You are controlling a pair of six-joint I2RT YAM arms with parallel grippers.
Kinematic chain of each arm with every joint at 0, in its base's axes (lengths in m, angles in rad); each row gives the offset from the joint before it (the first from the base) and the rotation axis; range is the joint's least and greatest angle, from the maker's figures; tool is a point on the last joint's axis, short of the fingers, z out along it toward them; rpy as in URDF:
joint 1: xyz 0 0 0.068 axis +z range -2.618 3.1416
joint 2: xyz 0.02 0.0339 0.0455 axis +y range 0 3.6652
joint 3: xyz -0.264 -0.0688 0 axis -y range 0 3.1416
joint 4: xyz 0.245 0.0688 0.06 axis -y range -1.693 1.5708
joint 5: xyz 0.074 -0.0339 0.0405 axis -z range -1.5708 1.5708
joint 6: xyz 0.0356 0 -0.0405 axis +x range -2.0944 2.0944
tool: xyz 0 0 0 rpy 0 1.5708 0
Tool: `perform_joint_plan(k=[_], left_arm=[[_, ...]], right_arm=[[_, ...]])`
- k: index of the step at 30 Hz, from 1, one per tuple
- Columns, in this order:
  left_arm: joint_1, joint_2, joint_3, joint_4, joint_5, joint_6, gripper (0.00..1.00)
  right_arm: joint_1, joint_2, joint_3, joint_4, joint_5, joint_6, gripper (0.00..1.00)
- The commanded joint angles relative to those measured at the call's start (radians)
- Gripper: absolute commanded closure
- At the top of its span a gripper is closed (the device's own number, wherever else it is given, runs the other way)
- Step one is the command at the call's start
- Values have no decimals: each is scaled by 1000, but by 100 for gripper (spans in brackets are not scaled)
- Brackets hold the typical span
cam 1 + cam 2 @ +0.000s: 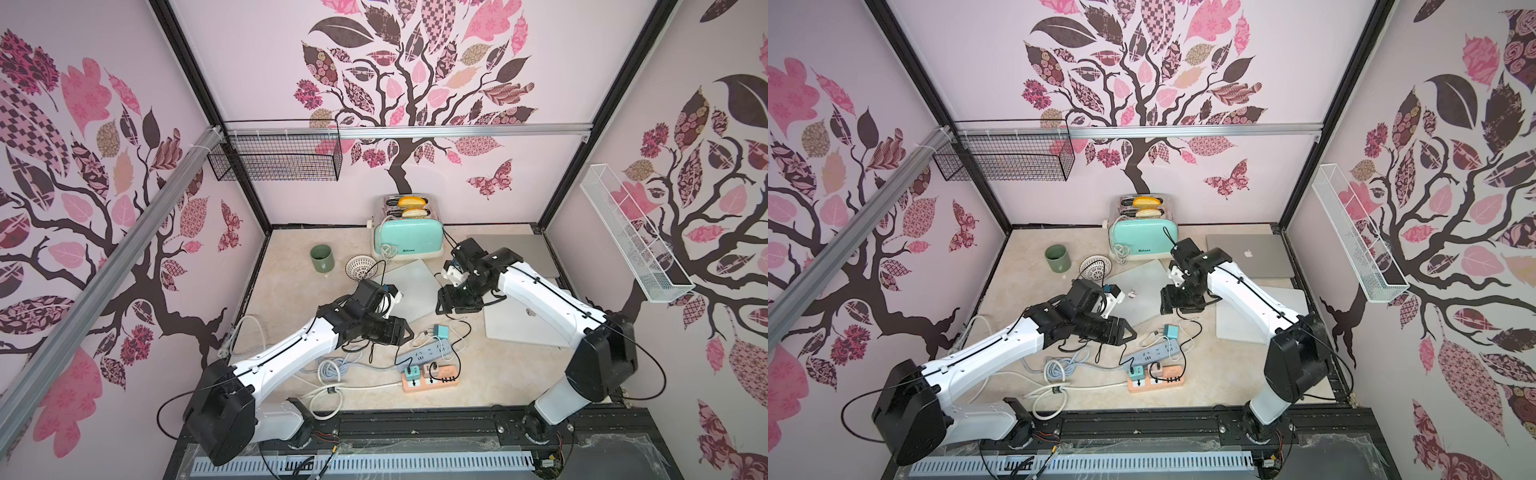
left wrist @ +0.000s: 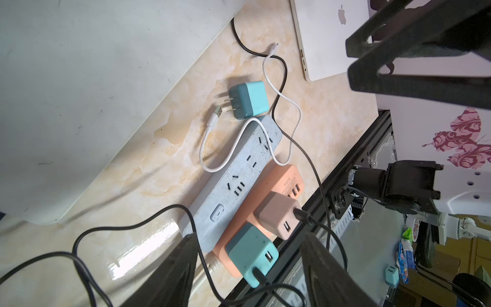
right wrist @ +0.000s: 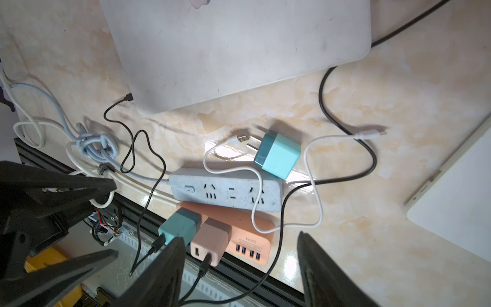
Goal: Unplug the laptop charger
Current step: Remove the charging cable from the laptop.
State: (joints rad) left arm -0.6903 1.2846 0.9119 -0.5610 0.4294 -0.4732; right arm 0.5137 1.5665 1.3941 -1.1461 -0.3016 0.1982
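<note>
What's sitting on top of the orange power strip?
A teal charger and a pink charger are plugged into the orange power strip, and a black cable crosses one end. Sockets under the chargers are covered.

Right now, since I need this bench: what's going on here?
The left tool and right tool hang open and empty above the table. A loose teal charger lies unplugged beside the grey power strip, its prongs bare. A second teal charger and a pink charger sit plugged into the orange strip.
</note>
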Motion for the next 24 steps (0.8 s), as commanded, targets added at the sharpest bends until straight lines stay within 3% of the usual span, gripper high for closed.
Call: perform_joint_plan(k=[1,6,9,16,24], left_arm=[[12,9,9,-27,13,30,34],[15,86,120,-11,24,37,34],[20,123,171,-16,23,44,34],[25,135,214,14,11,17,34],[38,207,253,147,64,-22,28]], right_arm=[[-3,-6,3,-22,41,19,30],[-13,99,160,-29,93,45,29],[-75,170,222,14,97,74,28],[-306,273,174,265,-15,299,30],[-364,397,181,440,-19,463,30]])
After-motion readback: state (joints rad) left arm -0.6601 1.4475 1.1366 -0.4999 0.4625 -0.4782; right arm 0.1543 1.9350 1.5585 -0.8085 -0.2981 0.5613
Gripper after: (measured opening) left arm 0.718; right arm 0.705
